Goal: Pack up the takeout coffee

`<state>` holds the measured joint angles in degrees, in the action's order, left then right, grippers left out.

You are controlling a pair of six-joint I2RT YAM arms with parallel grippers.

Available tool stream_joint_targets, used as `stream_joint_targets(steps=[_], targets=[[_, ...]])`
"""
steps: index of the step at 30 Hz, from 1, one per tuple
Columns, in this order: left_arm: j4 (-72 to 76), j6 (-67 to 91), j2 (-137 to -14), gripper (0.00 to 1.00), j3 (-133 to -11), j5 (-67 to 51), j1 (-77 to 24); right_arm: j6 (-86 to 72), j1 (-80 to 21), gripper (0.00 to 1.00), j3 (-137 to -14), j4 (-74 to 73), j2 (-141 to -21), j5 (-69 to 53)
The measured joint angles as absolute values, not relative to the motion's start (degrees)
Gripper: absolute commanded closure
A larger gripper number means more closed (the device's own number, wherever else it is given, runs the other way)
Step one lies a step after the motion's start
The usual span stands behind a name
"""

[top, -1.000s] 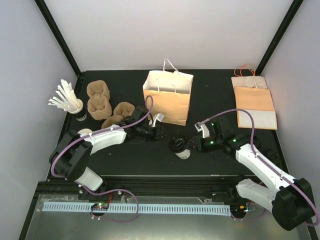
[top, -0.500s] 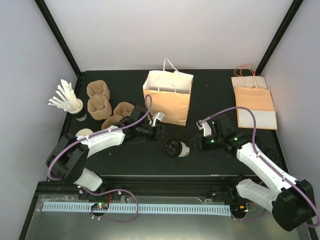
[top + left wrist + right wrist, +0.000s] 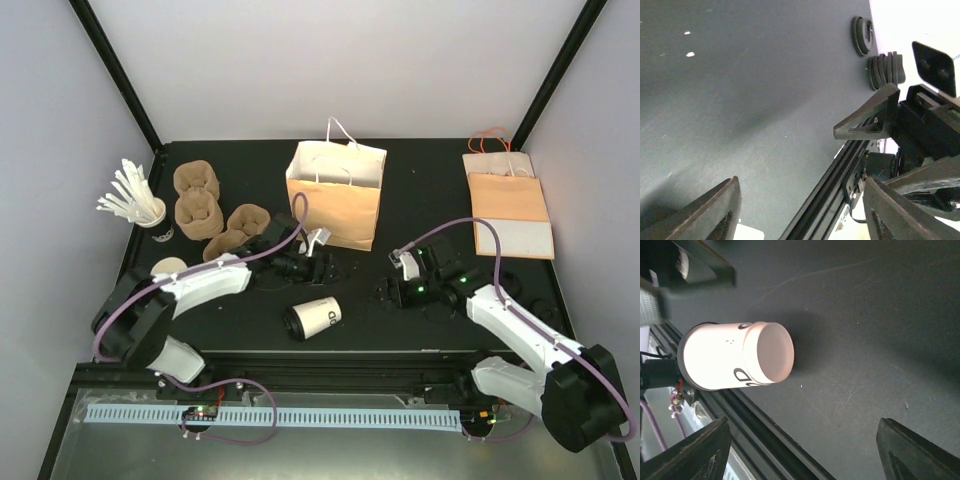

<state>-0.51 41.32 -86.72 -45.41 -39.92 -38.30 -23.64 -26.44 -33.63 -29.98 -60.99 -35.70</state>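
Observation:
The takeout coffee (image 3: 318, 317), a white paper cup with a black lid, lies on its side on the black table near the front edge. Its lid points front-left. In the right wrist view the cup (image 3: 725, 364) shows its base and lies ahead of my fingers, apart from them. My right gripper (image 3: 386, 292) (image 3: 805, 455) is open and empty, to the cup's right. My left gripper (image 3: 323, 268) (image 3: 805, 210) is open and empty, behind the cup. The brown paper bag (image 3: 335, 195) stands upright and open farther back.
Flat paper bags (image 3: 510, 212) lie at the back right. Brown cup carriers (image 3: 200, 205) and a cup of white stirrers (image 3: 138, 203) stand at the left. Black round lids (image 3: 884, 71) sit by the table's right edge. The table's front rail (image 3: 330, 352) runs just past the cup.
Both grippers have opened. The cup, which was between them, has tipped over and rolled left toward the front edge.

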Motion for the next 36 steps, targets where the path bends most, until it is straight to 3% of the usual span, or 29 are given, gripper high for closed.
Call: stream_joint_targets(steps=[6,8,12,20,27,36], targets=[[-14.9,35.4,-72.8,0.16,-45.4,-30.6,-38.2,-24.5,-37.1,0.17,-35.9,-30.2,-61.2,-29.0],[-19.6,34.5,-66.9,0.14,-45.4,-27.9,-38.2,-23.9,-41.7,0.01,-38.2,-29.6,-61.7,-26.2],[-27.9,35.9,-54.8,0.07,-43.1,-23.4,-38.2,-19.3,-48.1,0.00,-40.0,-23.4,-62.5,-22.0],[-37.5,43.3,-40.1,0.05,-32.7,-19.1,-35.3,15.6,-57.7,0.00,-39.1,-12.5,-62.5,-21.2],[-40.1,42.0,-38.2,0.04,-32.3,-20.2,-25.6,40.1,-65.7,0.00,-47.0,-15.6,-77.7,-14.3],[-41.5,38.4,-39.5,0.04,-32.6,-23.6,-21.4,51.8,-67.1,0.00,-48.1,-16.7,-87.8,-5.6]])
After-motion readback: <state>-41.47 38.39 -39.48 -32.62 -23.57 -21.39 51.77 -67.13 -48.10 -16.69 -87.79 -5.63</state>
